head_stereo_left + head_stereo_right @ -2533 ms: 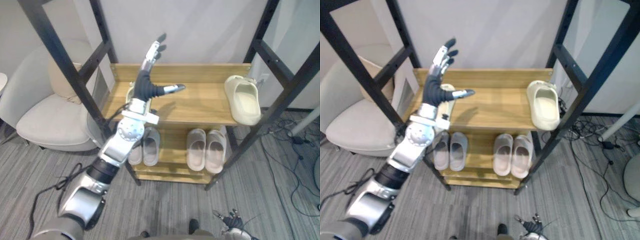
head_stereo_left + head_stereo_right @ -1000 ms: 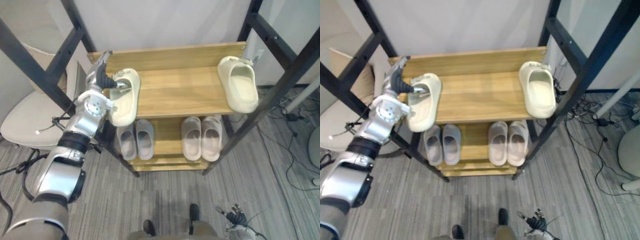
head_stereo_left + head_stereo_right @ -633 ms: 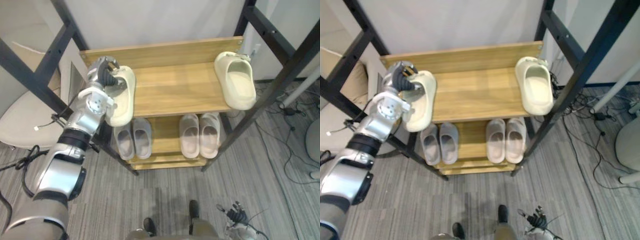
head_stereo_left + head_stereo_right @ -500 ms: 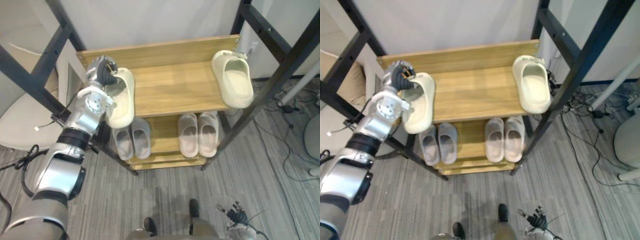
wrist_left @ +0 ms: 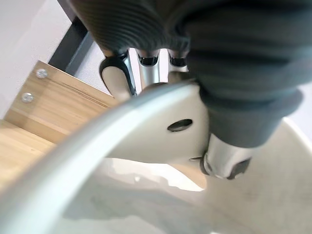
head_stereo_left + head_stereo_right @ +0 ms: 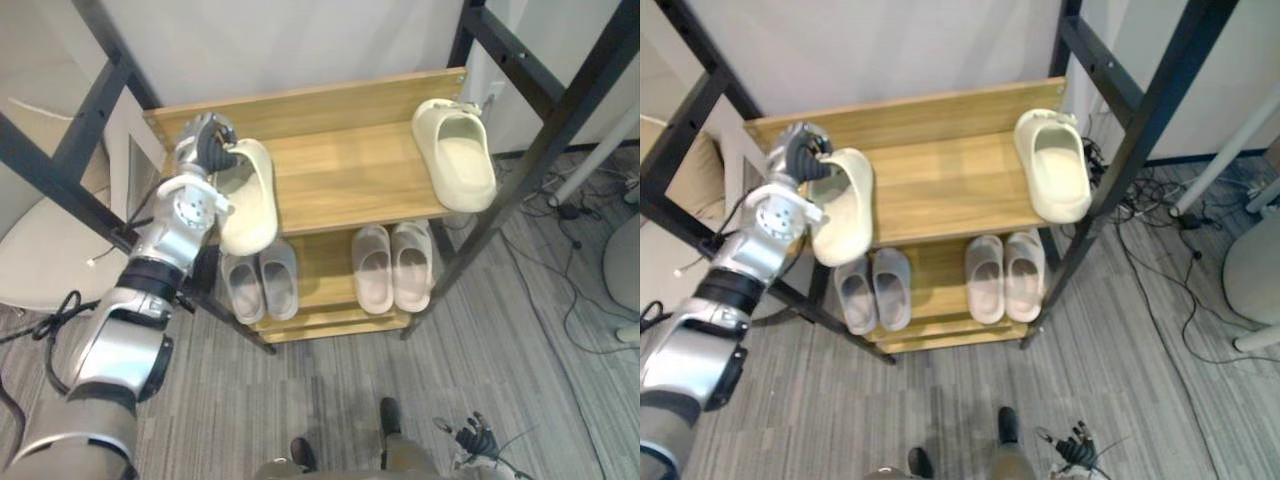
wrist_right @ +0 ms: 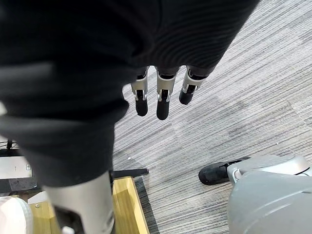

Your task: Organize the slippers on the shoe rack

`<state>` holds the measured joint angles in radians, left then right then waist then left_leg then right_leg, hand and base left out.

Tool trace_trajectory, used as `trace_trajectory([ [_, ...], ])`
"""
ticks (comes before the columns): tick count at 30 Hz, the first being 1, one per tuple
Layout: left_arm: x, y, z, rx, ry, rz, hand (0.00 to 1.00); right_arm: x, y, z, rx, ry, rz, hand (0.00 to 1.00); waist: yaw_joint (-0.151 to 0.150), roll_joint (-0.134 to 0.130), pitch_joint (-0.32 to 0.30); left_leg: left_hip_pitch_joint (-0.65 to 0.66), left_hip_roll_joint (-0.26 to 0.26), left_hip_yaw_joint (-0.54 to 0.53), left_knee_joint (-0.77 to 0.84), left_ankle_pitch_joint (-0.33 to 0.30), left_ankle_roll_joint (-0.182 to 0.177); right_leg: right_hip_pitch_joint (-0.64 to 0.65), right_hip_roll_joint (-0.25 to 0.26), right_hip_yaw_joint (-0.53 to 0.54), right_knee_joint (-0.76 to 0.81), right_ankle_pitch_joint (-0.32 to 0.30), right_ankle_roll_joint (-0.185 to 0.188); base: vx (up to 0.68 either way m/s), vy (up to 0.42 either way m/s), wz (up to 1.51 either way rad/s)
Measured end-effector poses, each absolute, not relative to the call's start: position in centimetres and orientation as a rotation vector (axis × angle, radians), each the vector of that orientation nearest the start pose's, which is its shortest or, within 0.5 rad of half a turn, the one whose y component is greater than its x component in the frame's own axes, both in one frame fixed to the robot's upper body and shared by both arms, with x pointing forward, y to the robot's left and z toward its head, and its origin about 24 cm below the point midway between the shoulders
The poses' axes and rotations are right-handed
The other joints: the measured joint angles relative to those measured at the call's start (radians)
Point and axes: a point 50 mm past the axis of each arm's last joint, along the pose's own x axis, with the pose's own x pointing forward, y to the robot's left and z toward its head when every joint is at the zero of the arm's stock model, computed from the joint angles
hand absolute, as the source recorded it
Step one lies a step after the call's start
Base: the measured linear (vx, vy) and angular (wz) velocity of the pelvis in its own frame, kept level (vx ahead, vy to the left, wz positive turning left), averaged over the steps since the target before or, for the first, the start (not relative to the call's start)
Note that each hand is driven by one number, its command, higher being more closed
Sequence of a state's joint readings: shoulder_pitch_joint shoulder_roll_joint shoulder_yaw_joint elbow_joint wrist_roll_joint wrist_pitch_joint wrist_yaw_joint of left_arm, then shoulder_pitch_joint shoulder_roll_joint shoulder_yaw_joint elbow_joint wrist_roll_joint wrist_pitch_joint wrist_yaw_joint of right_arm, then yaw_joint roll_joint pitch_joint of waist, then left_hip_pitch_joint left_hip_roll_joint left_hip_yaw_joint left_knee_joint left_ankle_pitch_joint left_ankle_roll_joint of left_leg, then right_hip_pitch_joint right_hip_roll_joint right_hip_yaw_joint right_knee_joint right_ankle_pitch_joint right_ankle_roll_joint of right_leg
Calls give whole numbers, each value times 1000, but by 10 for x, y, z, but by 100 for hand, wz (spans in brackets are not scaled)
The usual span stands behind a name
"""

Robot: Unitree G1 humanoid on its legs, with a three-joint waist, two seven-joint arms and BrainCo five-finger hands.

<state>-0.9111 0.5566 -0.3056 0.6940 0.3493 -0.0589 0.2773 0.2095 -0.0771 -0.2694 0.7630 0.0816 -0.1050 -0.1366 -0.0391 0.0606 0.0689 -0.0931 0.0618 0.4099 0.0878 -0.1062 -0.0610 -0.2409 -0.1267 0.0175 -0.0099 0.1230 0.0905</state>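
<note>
Shoe rack top shelf: left hand clamps cream slipper; right hand apparently relaxed.

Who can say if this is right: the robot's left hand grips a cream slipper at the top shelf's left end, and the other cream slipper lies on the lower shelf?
Not quite. The other cream slipper lies on the top shelf too, at its right end, as the left eye view shows. The left hand does grip a cream slipper at that shelf's left end.
</note>
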Motion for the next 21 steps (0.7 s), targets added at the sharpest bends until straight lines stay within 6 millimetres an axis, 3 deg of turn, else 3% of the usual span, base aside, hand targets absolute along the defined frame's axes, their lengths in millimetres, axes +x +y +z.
trace_trajectory([
  [6, 392, 187, 202, 964, -414, 198, 100, 98, -236, -133, 26, 843, -517, 0, -20, 13, 7, 8, -14, -3, -2, -5, 8, 21, -12, 6, -32, 19, 9, -4, 3, -1],
  [21, 393, 164, 211, 812, -470, 245, 100, 99, -229, -133, 43, 839, -536, 0, -36, 23, 14, -3, -23, 108, 38, -53, 23, -37, -10, 120, -34, 40, 27, 3, 20, -21],
])
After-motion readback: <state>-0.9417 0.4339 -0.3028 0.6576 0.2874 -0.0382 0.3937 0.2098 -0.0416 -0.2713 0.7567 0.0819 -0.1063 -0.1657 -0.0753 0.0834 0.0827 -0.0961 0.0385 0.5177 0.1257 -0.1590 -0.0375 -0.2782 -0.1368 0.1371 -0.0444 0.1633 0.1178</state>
